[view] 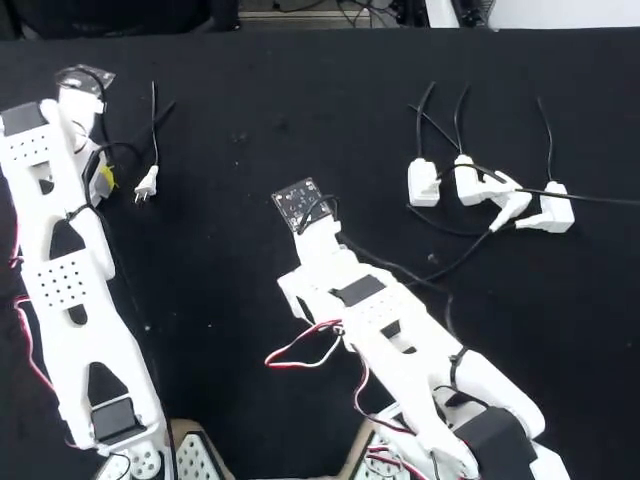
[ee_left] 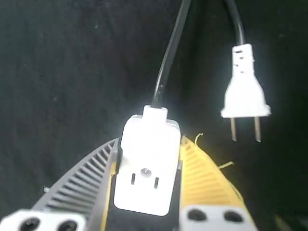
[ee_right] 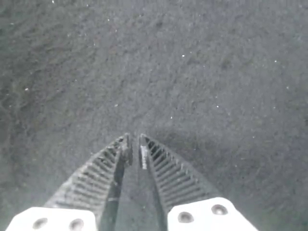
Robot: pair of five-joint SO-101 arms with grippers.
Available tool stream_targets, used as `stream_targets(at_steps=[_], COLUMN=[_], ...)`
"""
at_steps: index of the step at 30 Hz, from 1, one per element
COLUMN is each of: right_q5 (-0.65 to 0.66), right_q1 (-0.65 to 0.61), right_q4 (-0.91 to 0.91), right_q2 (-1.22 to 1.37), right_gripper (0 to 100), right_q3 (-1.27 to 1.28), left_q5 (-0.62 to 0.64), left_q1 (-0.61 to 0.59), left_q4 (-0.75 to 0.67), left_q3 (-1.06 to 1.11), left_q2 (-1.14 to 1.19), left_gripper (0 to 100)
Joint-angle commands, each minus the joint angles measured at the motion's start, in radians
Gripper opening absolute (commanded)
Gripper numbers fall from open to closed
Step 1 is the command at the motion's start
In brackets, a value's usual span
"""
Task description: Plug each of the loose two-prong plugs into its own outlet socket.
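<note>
Two fingers [ee_left: 86, 173], one grey and one yellow, belong to the left gripper [ee_left: 151, 142], and in the left wrist view they clamp a white socket [ee_left: 144, 178] by its sides. The socket's slotted face is turned toward the camera. Its black cord [ee_left: 168, 57] runs straight out past the fingertips over the black table [ee_left: 57, 57]. A loose white plug [ee_left: 244, 96] lies on the table beyond the yellow finger's tip and apart from it. Its two prongs point back toward that finger, and its own cord leads away.

Next, the right wrist view: the right gripper [ee_right: 134, 144] hangs over bare black table. Its fingers [ee_right: 166, 168] are drawn together to a thin slit with nothing between them.

From the high view, the left arm [view: 60, 280] stands along one side of the table, with the plug just beside its far end. The right arm [view: 400, 340] lies across the middle. Four white cord ends [view: 424, 183] cluster well away from both grippers' fingers, on the right arm's side. Whether any are mated, I cannot tell.
</note>
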Motion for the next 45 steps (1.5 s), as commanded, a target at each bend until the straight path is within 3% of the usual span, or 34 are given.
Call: stream_targets(at_steps=[1, 10, 17, 21, 25, 29, 36, 40, 45], right_q5=[-0.005, -0.005, -0.005, -0.005, -0.005, -0.005, 0.023, 0.078, 0.074], right_q1=[-0.008, -0.006, -0.006, -0.009, -0.009, -0.008, -0.005, 0.000, 0.143], right_q4=[-0.025, -0.025, -0.025, -0.025, -0.025, -0.018, 0.060, 0.149, 0.133], right_q2=[-0.030, -0.030, -0.030, -0.030, -0.030, -0.035, -0.051, -0.153, -0.335], right_gripper=[1.8, 1.8, 1.8, 1.8, 1.8, 1.8, 1.6, 1.5, 1.5], right_q3=[-0.004, -0.004, -0.004, -0.004, -0.004, -0.004, -0.025, -0.016, 0.077], left_q5=[0.061, 0.261, 0.284, 0.281, 0.255, 0.201, 0.198, 0.204, 0.242], left_q1=[-0.005, -0.147, -0.346, -0.429, -0.456, -0.441, -0.374, -0.237, -0.007], left_q4=[0.097, 0.097, 0.100, 0.100, 0.098, 0.075, -0.140, -0.235, -0.373], left_q3=[-0.143, -0.166, -0.142, 0.065, 0.406, 0.768, 1.379, 1.709, 1.994], left_q2=[-0.021, -0.034, -0.060, -0.192, -0.399, -0.618, -1.007, -1.250, -1.544], left_gripper=[3, 3, 3, 3, 3, 3, 3, 3, 3])
